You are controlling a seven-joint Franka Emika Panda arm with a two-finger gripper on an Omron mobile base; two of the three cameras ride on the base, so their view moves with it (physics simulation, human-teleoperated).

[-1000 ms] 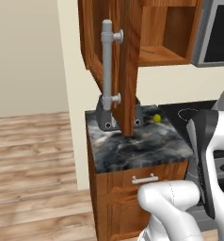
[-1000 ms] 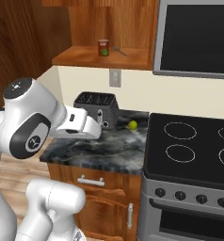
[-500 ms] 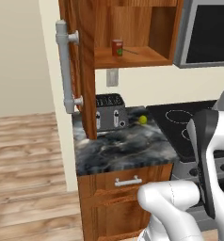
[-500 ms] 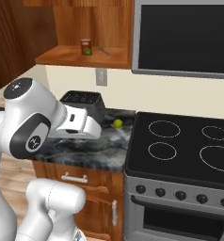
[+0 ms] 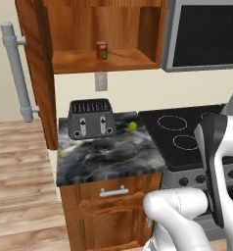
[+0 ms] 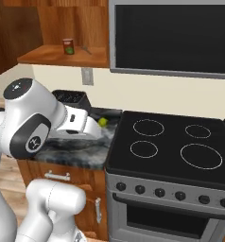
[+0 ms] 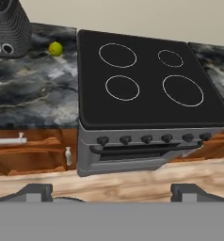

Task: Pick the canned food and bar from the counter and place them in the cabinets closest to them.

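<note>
The canned food (image 5: pixel 102 50) (image 6: pixel 68 46), a small orange-red cylinder, stands on the bottom shelf of the open wall cabinet (image 5: pixel 104 61) (image 6: pixel 62 56) above the counter (image 5: pixel 108 154) (image 6: pixel 81 152). My gripper (image 7: pixel 112 194) is open with nothing between its dark fingertips (image 7: pixel 36 192). It hangs in front of the stove, well away from the can, and looks down over the stove top and counter (image 7: pixel 34 89). The door's bar handle is in view at the far left.
The cabinet door (image 5: pixel 37 73) swings out left with its grey bar handle (image 5: pixel 15 73). A black toaster (image 5: pixel 91 119) (image 6: pixel 72 97) (image 7: pixel 8 28) and a small green fruit (image 5: pixel 132 126) (image 6: pixel 103 122) (image 7: pixel 55 48) sit on the counter. The black stove (image 5: pixel 187 132) (image 6: pixel 168 146) (image 7: pixel 142 80) lies right, under a microwave (image 6: pixel 171 38).
The base has driven to the right, so both base views shifted: the cabinet and toaster slid left and the stove came into fuller view. The gripper stayed open.
</note>
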